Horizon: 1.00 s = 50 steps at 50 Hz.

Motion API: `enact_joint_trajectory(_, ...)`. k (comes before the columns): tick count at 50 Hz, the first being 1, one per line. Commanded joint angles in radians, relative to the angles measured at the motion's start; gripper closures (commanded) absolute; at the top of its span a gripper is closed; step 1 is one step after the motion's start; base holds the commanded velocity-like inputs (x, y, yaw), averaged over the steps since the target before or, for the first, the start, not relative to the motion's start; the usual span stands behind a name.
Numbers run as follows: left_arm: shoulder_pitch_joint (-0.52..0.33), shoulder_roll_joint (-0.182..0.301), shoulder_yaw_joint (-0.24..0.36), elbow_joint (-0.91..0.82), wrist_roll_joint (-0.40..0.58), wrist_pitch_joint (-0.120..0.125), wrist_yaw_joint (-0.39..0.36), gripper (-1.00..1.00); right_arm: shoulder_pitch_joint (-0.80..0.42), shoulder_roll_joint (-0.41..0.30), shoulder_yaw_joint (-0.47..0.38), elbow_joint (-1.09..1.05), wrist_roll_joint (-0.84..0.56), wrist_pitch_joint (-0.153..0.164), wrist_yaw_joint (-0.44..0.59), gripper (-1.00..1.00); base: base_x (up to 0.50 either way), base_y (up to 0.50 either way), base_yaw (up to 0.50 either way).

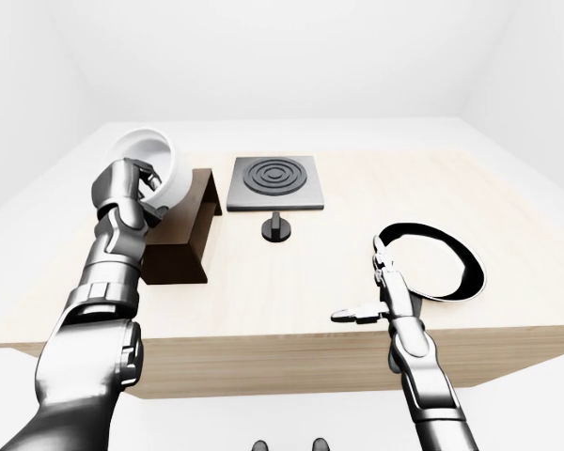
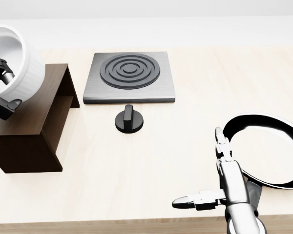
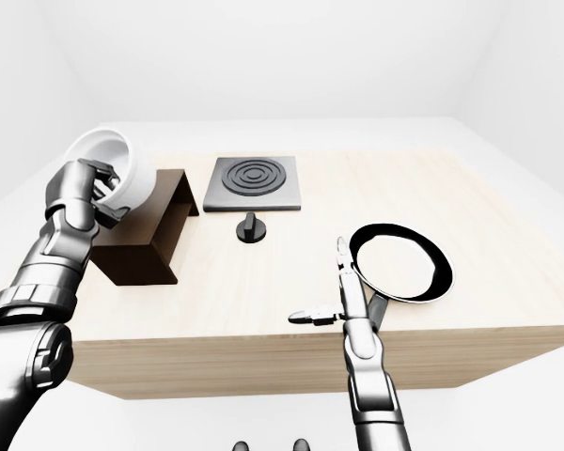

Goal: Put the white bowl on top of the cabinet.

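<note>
On the pale table (image 1: pixel 376 272), the dark cabinet (image 2: pixel 34 126) sits far left. Above it the left hand (image 1: pixel 122 193) grips the tilted white bowl (image 1: pixel 155 160); level it, lower gently, then release. The right hand (image 2: pixel 219 185) idles, fingers spread.

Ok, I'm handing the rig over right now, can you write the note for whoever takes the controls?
Left hand: shut on the white bowl, held tilted in the air above the cabinet, at the table's left in the eye views.
Right hand: open, empty, over the table beside the black pan.
Done: bowl picked up and carried over the cabinet.
Left: level the bowl, lower it onto the cabinet top, release.
</note>
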Motion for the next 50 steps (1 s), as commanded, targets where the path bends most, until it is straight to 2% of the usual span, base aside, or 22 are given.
enact_joint_trajectory(1, -0.017, 0.006, 0.001, 0.006, 0.019, 0.000, 0.048, 1.00, -0.002, 0.000, 0.001, 0.005, -0.002, -0.003, -0.002, -1.00, 0.00, 0.00, 0.00)
enact_joint_trajectory(50, -0.023, 0.003, -0.004, 0.068, 0.001, 0.000, 0.066, 1.00, -0.003, 0.000, 0.002, 0.007, -0.003, -0.003, -0.001, -1.00, 0.00, 0.00, 0.00)
